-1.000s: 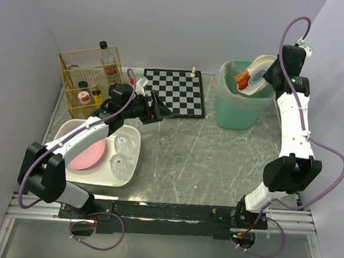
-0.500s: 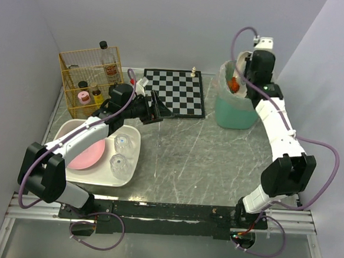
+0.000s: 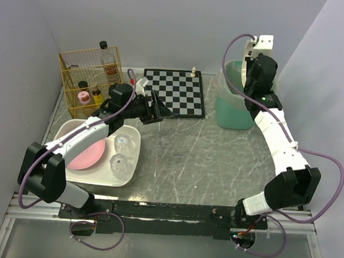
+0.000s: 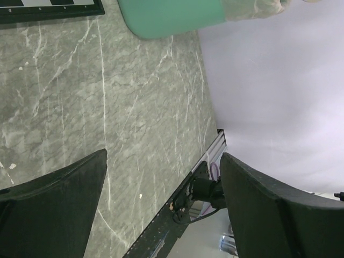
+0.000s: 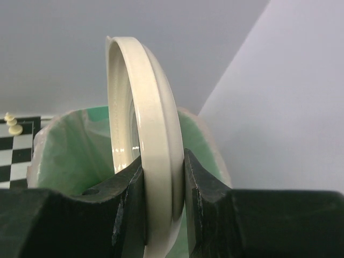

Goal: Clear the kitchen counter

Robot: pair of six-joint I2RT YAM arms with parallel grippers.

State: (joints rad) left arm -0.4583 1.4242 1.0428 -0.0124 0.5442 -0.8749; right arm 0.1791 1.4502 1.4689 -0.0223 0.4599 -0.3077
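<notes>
Grip on a white plate (image 5: 148, 118) above the green bin (image 3: 232, 112)

Well left of the chessboard (image 3: 175, 92), a yellow wire basket (image 3: 76, 63) stands at the far left of the kitchen counter (image 3: 205, 161) with several bottles (image 3: 109, 62) inside it. Nearer the arms and still left of the chessboard, a white tub (image 3: 133, 139) holds a pink dish (image 3: 86, 155) and two clear glasses (image 3: 122, 142) side by side along its right wall.

The left gripper (image 3: 157, 111) hovers just off the chessboard's near left corner. In the left wrist view its jaws stand wide apart with nothing between them, only grey veined marble showing below.

The chessboard itself lies flat against the counter's far edge, and the counter stretches from it toward the arm bases as one large marble-patterned surface. A single pale chess piece (image 3: 194, 70) stands at the board's far right corner.

Just right of the chessboard sits the green bin, lined with a clear bag. Above its rim, to the right of the chessboard, the right gripper (image 5: 162, 180) is clamped on the white plate: both fingers (image 5: 129, 193) press against the rim, and the plate stands upright on its edge, its upper part rising above the fingers with the bin's mouth behind it.
</notes>
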